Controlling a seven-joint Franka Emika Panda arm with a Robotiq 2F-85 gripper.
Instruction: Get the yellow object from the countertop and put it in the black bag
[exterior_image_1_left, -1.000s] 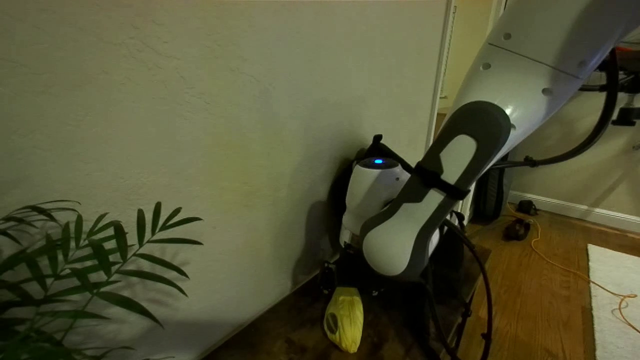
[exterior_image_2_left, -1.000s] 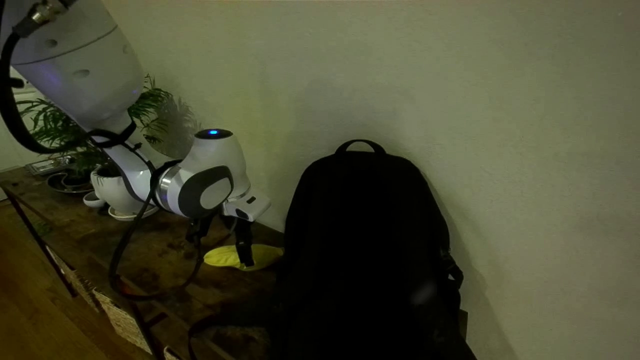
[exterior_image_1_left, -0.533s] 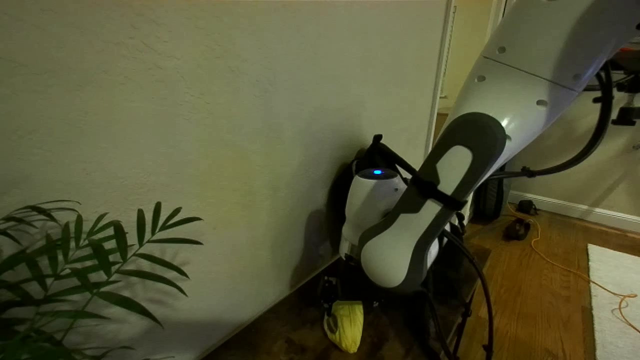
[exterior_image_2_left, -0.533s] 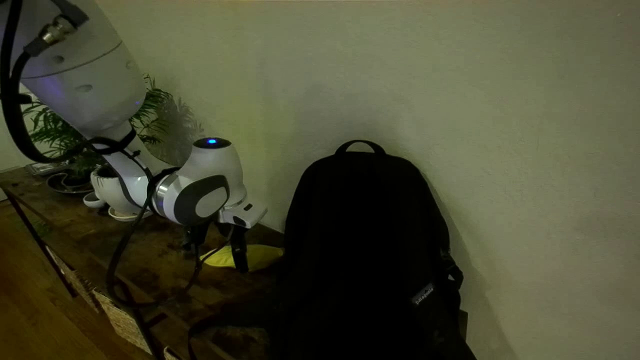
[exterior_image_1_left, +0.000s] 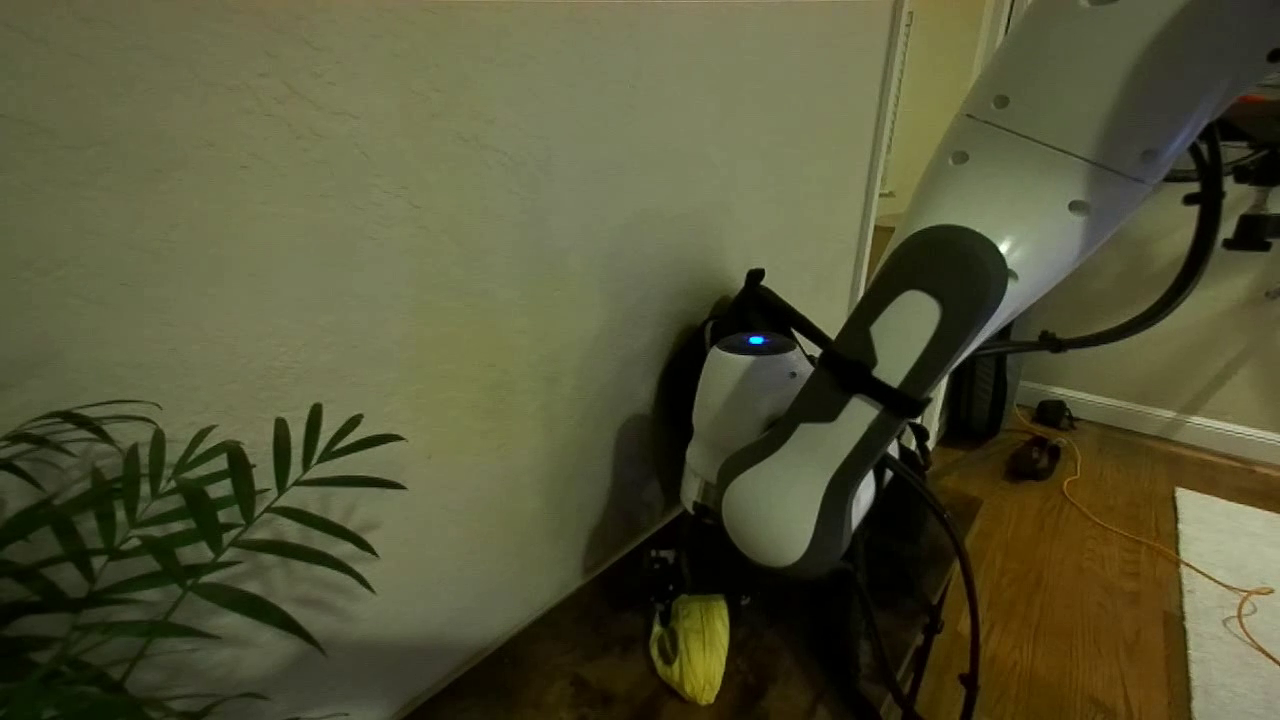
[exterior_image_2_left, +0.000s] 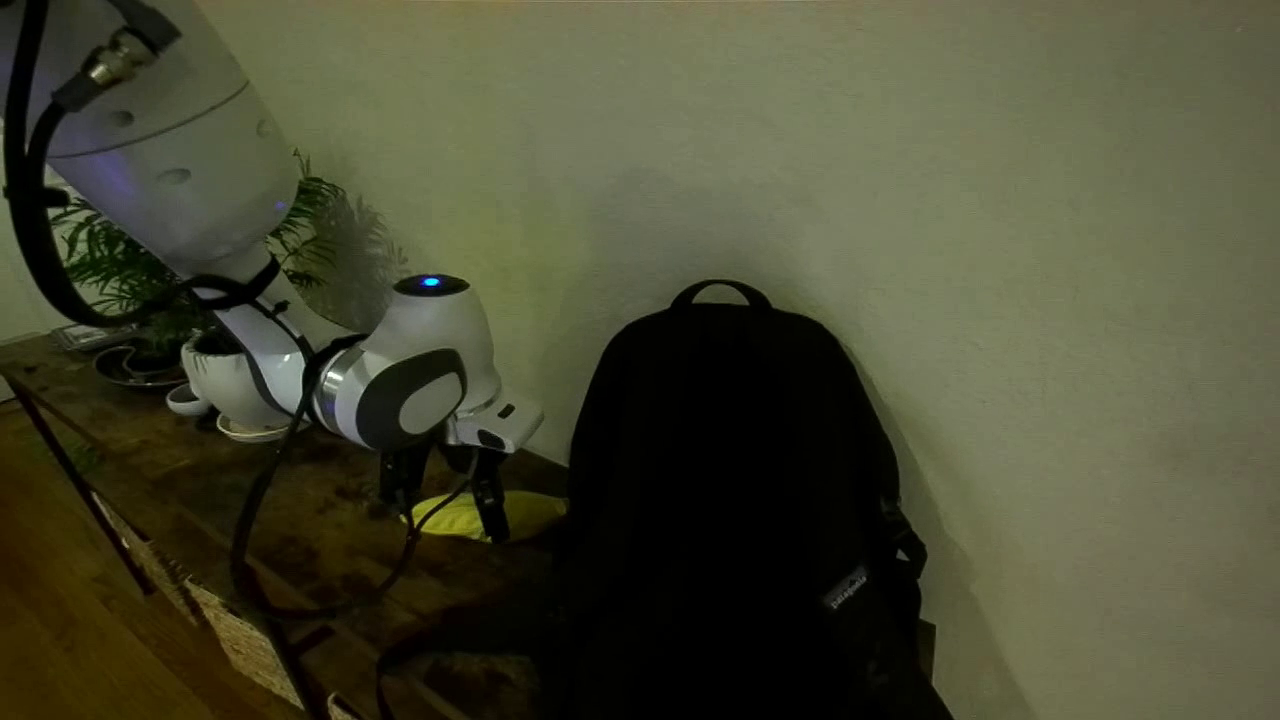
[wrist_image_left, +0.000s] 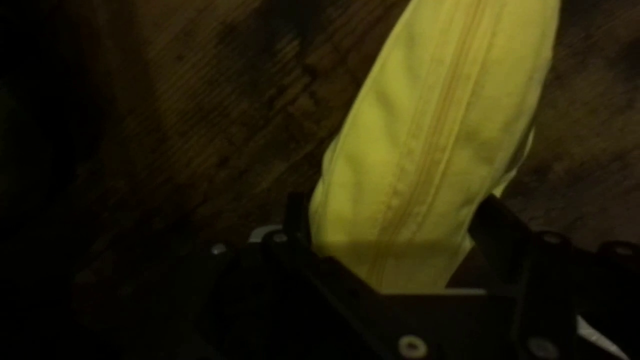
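Note:
The yellow object (exterior_image_2_left: 535, 510) lies on the dark brown countertop (exterior_image_2_left: 320, 520), close beside the black bag (exterior_image_2_left: 720, 500). In the wrist view the yellow object (wrist_image_left: 430, 125) looks like soft cloth with a lengthwise seam; its far end is cut off by the frame. My gripper (wrist_image_left: 395, 220) has one finger on each side of it, both touching, with the right finger pressed into its edge. In both exterior views the gripper (exterior_image_2_left: 446, 515) is low over the object (exterior_image_1_left: 692, 655), which also shows below the arm. The bag stands upright against the wall; its opening is not visible.
The arm's cable (exterior_image_2_left: 300, 610) hangs in a loop over the countertop's front edge. A potted plant (exterior_image_2_left: 215, 375) and small dishes stand at the far end. A wall (exterior_image_2_left: 950, 250) runs behind the countertop and bag. A bag strap (exterior_image_2_left: 400, 650) trails at the front.
The gripper came down over the yellow object. Its fingers have drawn a little closer together on the object. The bag has not moved.

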